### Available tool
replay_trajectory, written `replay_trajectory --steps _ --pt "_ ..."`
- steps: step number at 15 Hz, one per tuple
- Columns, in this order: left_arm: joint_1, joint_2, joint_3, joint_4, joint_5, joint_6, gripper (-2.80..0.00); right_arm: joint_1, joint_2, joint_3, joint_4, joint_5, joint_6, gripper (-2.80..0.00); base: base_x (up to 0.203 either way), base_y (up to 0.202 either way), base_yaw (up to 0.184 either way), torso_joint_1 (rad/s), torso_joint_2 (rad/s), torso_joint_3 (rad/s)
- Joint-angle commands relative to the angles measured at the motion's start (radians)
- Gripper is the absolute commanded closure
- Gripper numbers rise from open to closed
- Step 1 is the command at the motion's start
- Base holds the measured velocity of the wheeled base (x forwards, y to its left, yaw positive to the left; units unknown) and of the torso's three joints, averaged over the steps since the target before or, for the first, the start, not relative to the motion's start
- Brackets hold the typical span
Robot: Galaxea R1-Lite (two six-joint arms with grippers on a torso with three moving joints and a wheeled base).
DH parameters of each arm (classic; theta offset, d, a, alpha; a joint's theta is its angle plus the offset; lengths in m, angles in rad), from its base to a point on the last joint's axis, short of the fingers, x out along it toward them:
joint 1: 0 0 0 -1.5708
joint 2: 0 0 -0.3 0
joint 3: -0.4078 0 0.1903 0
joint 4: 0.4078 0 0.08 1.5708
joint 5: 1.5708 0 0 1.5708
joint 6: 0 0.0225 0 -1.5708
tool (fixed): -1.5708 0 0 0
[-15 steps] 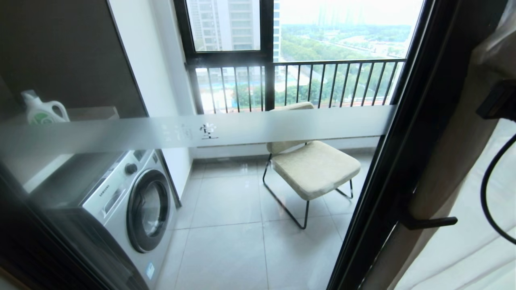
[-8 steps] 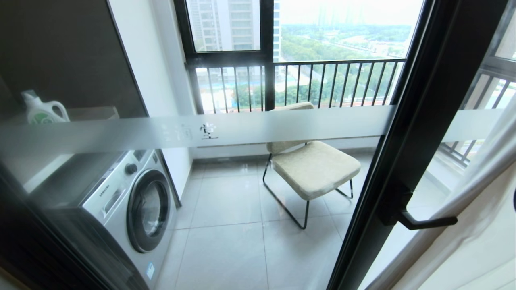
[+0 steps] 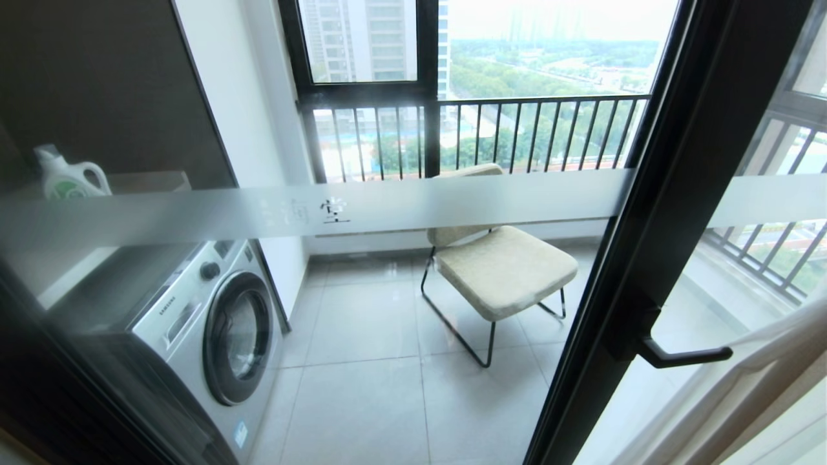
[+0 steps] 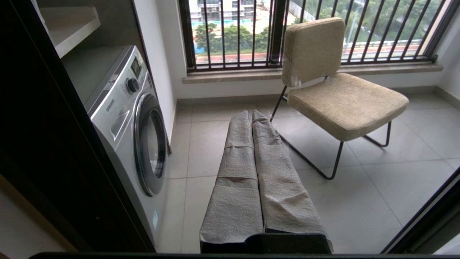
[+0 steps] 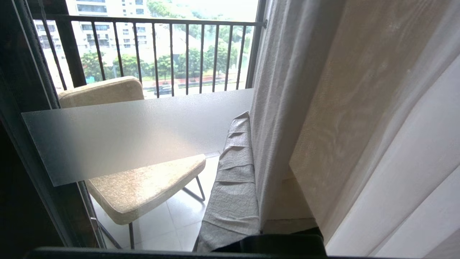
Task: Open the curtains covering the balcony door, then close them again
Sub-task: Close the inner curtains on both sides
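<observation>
From where I stand, the washing machine (image 3: 219, 323) sits at about eight o'clock behind the glass, with a detergent bottle (image 3: 68, 177) on the shelf above it near nine o'clock. The balcony door (image 3: 652, 213) rises with its black frame slanting from five o'clock up toward one o'clock, a frosted band (image 3: 362, 206) running across the pane and its black lever handle (image 3: 685, 355) sticking out at four o'clock. Through the glass, the beige chair (image 3: 501, 265) stands on the grey tiled floor (image 3: 362, 394) just right of centre, and the bar railing (image 3: 536, 132) crosses behind it at twelve o'clock.

The left hand (image 4: 251, 117) points at the balcony floor between the washing machine and the chair, its two cloth-wrapped fingers pressed together with nothing between them.

The curtains (image 3: 769, 387) are bunched in the far corner at five o'clock, well clear of most of the door, so the pane right of the frame shows railing and street. The right hand (image 5: 248, 122) is up against them: one wrapped finger (image 5: 233, 180) shows on the glass side, and a sheer fold of curtain lies along it, hiding the other finger. The thick cream drape (image 5: 359, 126) hangs just beyond. Its fingers are drawn together, though whether they pinch the fabric I cannot tell.
</observation>
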Motion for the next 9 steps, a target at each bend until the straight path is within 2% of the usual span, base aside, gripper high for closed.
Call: replay_trajectory --steps 1,4,9 --pt "0.000 0.000 0.000 -0.001 0.000 -0.001 0.00 0.000 -0.062 0.033 0.022 0.000 -0.006 0.00 0.000 0.000 0.000 0.000 0.00 0.000" --pt "0.000 0.000 0.000 -0.001 0.000 -0.001 0.00 0.000 -0.104 0.082 0.041 0.002 -0.021 0.00 0.000 0.000 0.000 0.000 0.00 0.000" --pt "0.000 0.000 0.000 -0.001 0.000 -0.001 0.00 0.000 -0.126 0.069 0.062 -0.002 -0.029 0.00 0.000 0.000 0.000 0.000 0.00 0.000"
